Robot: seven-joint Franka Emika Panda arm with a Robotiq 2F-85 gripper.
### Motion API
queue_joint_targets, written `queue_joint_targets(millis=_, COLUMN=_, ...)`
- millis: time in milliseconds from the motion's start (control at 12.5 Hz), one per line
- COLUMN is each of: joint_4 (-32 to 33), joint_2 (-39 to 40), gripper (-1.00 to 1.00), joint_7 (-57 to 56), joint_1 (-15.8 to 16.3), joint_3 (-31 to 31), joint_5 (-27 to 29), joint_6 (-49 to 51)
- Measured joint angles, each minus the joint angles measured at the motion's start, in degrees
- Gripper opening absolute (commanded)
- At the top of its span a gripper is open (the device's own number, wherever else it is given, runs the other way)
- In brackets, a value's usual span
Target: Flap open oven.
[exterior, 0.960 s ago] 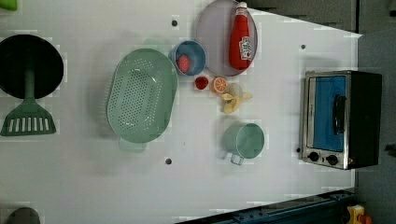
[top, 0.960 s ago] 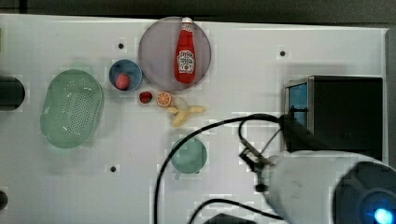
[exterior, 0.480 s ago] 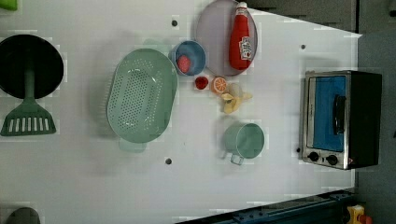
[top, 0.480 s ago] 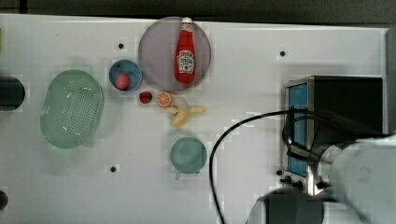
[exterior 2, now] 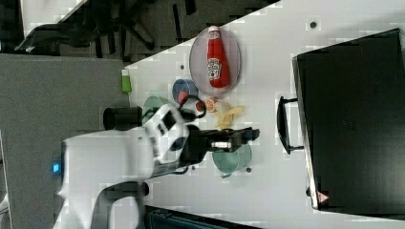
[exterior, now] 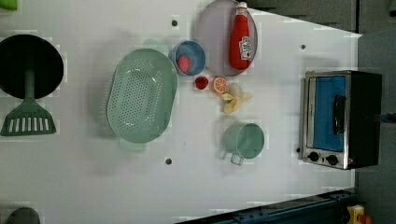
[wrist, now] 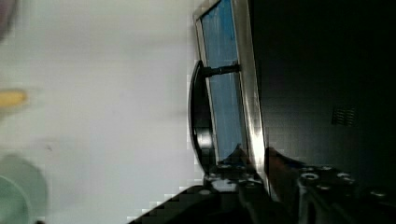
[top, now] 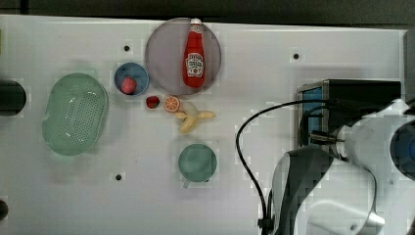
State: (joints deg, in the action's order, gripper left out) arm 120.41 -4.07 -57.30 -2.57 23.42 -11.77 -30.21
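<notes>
The oven (exterior: 341, 119) stands at the left view's right, its blue glass door shut and the dark bar handle (exterior: 339, 114) across it. In the right view my gripper (exterior 2: 253, 135) hovers in front of the oven, a short gap away from the oven handle (exterior 2: 284, 125). The wrist view looks along the oven door (wrist: 224, 93) and the handle (wrist: 200, 121). There the gripper (wrist: 256, 161) stands narrowly open, its dark fingers (wrist: 236, 161) either side of the silver frame, nothing held. In the top view my arm (top: 362, 161) covers the oven's (top: 350, 95) near part.
A green mug (top: 197, 162) stands nearest the oven front, with banana pieces (top: 193, 120), an orange half and a strawberry beyond. A ketchup bottle (top: 195, 56) lies on a grey plate. A blue bowl (top: 131, 78), a green colander (top: 75, 113), and a spatula (exterior: 28, 121) lie further off.
In the top view my arm has swung to the right, from beside the mug towards the oven's front. The oven door has stayed shut and nothing on the table moved.
</notes>
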Motion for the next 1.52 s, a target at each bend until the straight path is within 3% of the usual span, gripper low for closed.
queue_joint_targets(millis=960, joint_4=6.38, joint_2=14.31, gripper=-0.65, joint_7=-3.47, joint_1=0.56, joint_3=1.47, joint_5=-0.17, joint_6=-17.51)
queue_joint_targets(millis=1360, joint_4=6.71, joint_2=14.14, gripper=-0.65, joint_7=-3.30, joint_1=0.42, joint_3=1.44, joint_5=-1.41, joint_6=-19.00)
queue_joint_targets(millis=1520, joint_4=7.05, joint_2=13.70, gripper=-0.65, joint_7=-0.95, joint_1=0.82, joint_3=1.43, joint_5=-5.39, joint_6=-19.25)
